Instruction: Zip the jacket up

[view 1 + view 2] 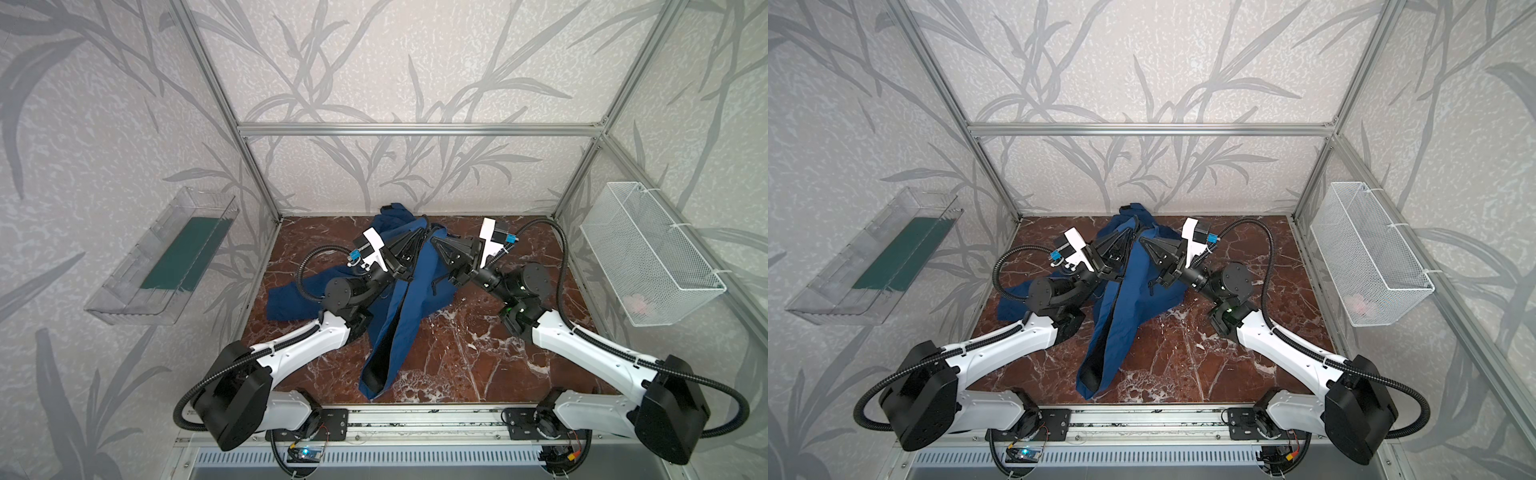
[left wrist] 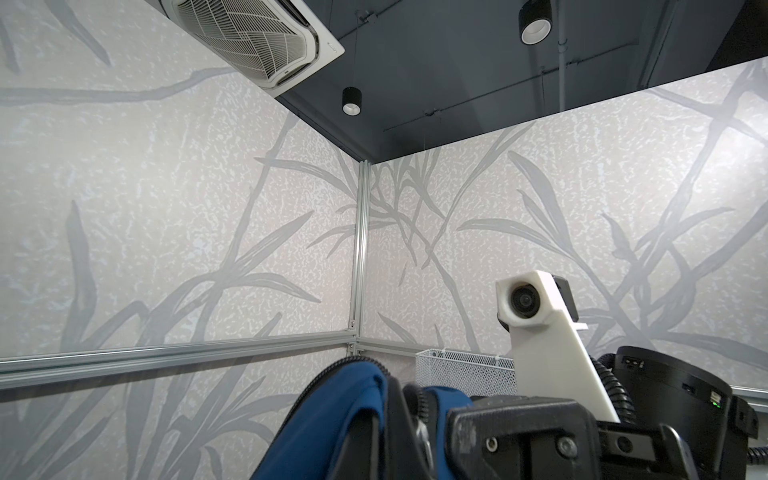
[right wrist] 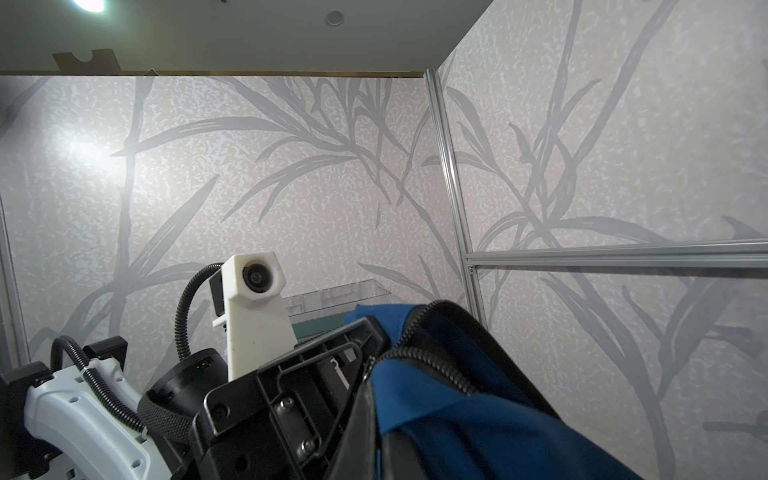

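A navy blue jacket (image 1: 409,307) hangs raised at the middle of a reddish marble tabletop (image 1: 478,353), its lower end trailing on the surface. The left gripper (image 1: 420,229) is clamped tight on one front edge. Just beside it, the right gripper (image 1: 436,243) is clamped on the other edge.

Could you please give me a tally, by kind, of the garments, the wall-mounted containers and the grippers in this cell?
jacket: 1
clear plastic tray: 1
white wire basket: 1
grippers: 2 (left gripper, right gripper, both shut on the jacket)
Total: 5
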`<action>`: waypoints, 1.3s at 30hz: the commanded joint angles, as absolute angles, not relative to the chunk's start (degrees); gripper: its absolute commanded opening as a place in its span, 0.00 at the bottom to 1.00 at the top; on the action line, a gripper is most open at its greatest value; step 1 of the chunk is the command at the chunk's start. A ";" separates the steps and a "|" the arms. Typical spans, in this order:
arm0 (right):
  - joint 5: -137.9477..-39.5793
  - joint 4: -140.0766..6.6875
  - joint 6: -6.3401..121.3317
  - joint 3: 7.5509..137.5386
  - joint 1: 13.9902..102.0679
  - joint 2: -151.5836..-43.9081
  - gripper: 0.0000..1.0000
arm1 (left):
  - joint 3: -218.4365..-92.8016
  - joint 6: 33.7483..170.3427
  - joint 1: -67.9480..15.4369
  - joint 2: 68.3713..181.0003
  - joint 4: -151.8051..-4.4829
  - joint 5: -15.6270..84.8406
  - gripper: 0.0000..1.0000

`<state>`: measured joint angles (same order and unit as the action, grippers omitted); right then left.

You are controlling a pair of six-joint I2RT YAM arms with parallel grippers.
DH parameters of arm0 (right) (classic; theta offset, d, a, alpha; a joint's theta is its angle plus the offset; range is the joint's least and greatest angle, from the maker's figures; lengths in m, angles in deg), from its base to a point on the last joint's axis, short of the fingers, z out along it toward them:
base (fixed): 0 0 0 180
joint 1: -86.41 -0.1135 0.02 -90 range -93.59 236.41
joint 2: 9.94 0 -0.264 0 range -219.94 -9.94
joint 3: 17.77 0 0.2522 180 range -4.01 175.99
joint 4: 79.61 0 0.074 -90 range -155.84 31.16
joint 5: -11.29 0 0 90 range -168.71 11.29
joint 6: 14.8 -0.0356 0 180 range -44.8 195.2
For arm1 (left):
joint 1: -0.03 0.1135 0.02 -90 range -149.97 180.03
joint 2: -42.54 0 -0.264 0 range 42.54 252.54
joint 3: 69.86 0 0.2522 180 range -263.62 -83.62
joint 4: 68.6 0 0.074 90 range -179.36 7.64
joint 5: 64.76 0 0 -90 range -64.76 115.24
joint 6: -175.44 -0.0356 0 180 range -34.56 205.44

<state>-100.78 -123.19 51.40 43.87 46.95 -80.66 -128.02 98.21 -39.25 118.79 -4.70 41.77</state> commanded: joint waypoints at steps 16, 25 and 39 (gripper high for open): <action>-93.68 -136.57 48.98 47.93 48.85 -81.74 0.00 | -125.04 95.03 -39.43 117.64 -1.46 42.62 0.00; -90.90 -139.04 46.51 47.99 52.16 -83.81 0.00 | -123.63 95.69 -39.45 120.29 -1.44 40.45 0.00; -86.73 -139.46 42.98 31.46 58.67 -91.38 0.00 | -128.90 110.04 -36.00 144.25 -1.47 41.79 0.00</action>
